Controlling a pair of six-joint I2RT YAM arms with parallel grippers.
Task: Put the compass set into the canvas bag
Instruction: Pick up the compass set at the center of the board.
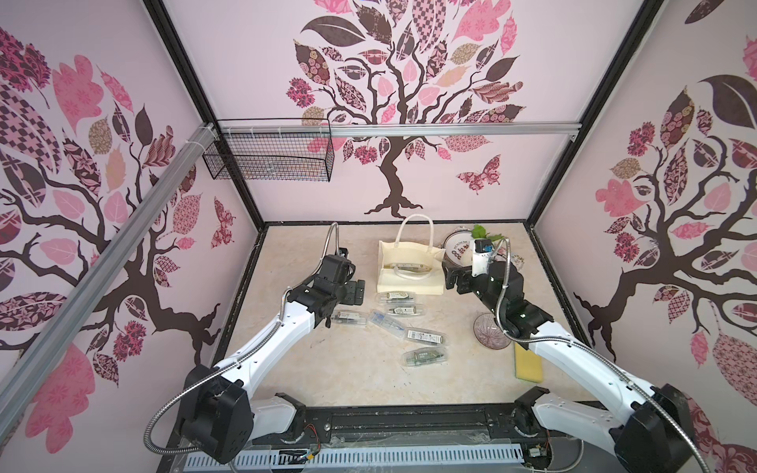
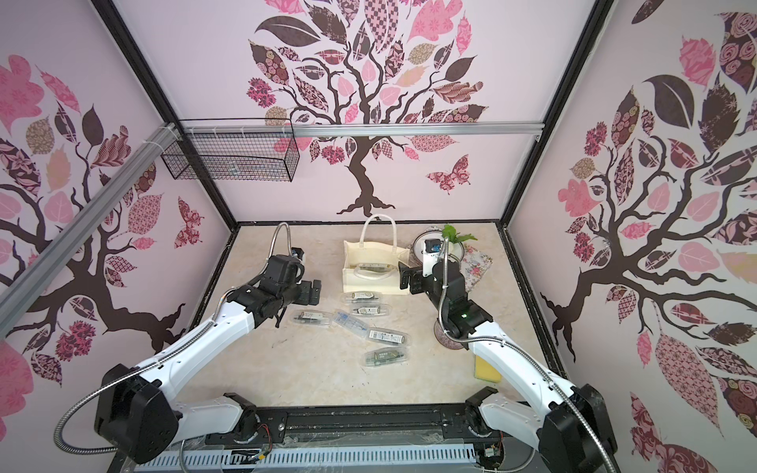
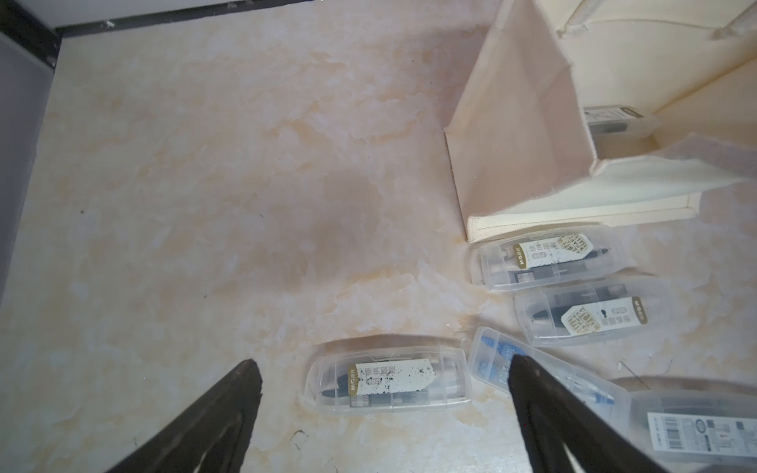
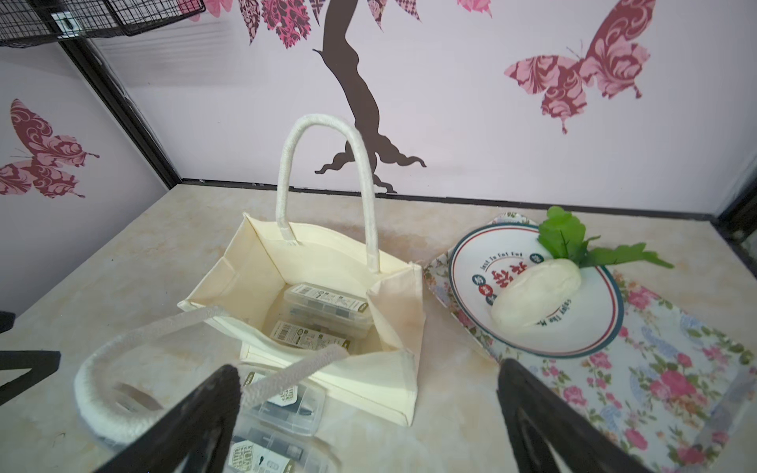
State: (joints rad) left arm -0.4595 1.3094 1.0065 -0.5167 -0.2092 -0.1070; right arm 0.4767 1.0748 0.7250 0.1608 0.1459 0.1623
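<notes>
Both grippers are empty, with the jaws standing wide apart. The left gripper (image 3: 383, 364) hangs to the left of the canvas bag (image 3: 520, 135) and a little nearer to the robot than it. The right gripper (image 4: 368, 366) hangs just beside the bag's right wall, and its camera looks down into the open mouth.

Two compass sets (image 4: 323, 303) lie already on the bottom of the bag. Six more lie on the table in front of the bag, the closest one just beside its front wall and the others spread farther toward the robot.

The step in hand is, I judge, to take the next set. The leftmost case (image 3: 389, 379) is the natural one, because in the wrist view it lies between the left fingertips. There its long side runs from one finger to the other, so I would first turn the wrist and close across the short side, near the middle. I would come down straight, so that the neighbouring blue case (image 3: 489, 350) is not pushed. The near handle (image 4: 155, 333) hangs forward outside the bag and the far handle (image 4: 327, 123) stands upright, so the mouth is free. It is better to release low inside it.

Each set is a flat, oblong case of clear plastic with rounded corners. It carries a cream paper label with dark print, and a dark instrument shows through. The plastic looks smooth and probably slippery.
</notes>
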